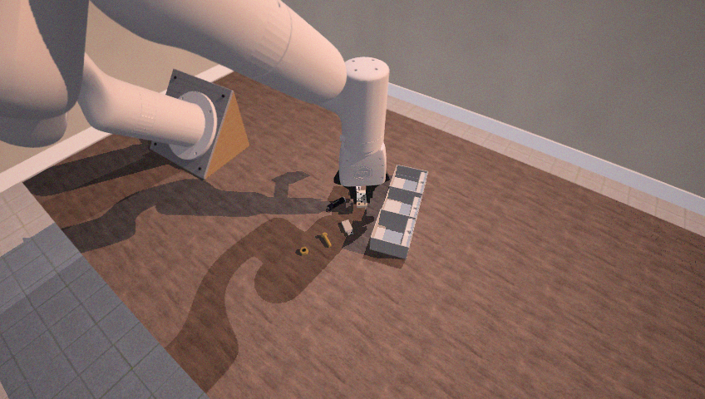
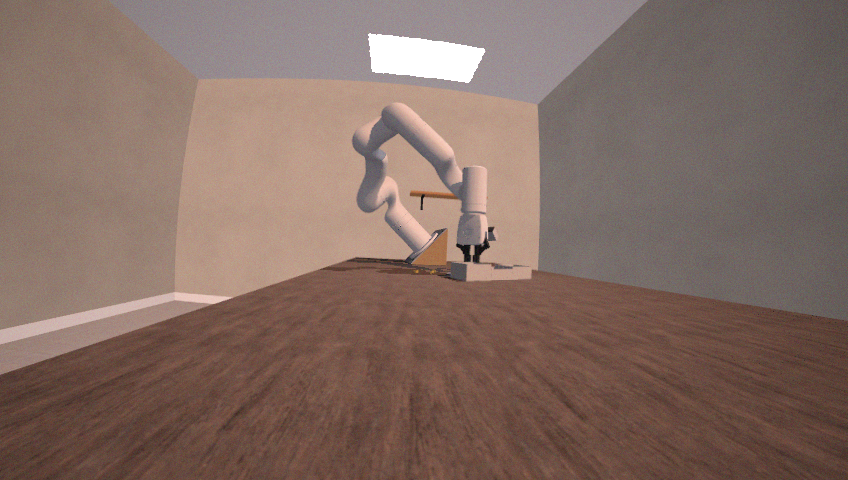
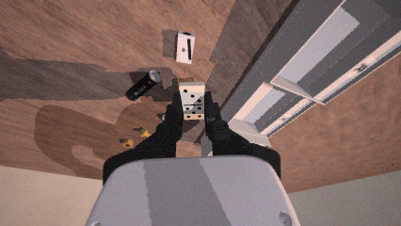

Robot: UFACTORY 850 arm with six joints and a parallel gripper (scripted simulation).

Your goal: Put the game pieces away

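While the arm is folding up from its wedge-shaped base (image 1: 224, 133) and dropping its last link straight down toward the wooden table (image 1: 495, 296), the gripper (image 3: 193, 118) is pinching a white domino (image 3: 192, 101) between its two black fingers, one pad on each long side of the piece. In the wrist view the domino is showing black pips and a dividing line, and it is sitting raised above the wood, with its shadow lying beneath it. The top view is placing the domino (image 1: 361, 196) just beside the row of three grey bins (image 1: 391, 242), near the middle compartment; the letters on the bins are too small to read, so which one is marked R cannot be told. A black cylinder (image 3: 142, 85) with a pale end cap is lying on its side close to the gripper's left in the wrist view, apart from the fingers. A white pencil sharpener (image 3: 184, 47) with a black bar is lying flat beyond the domino, near the bins' end. Farther off, a yellow bolt (image 1: 326, 238) and a yellow nut (image 1: 303, 250) are resting on the table in the arm's shadow, well apart from the bins.
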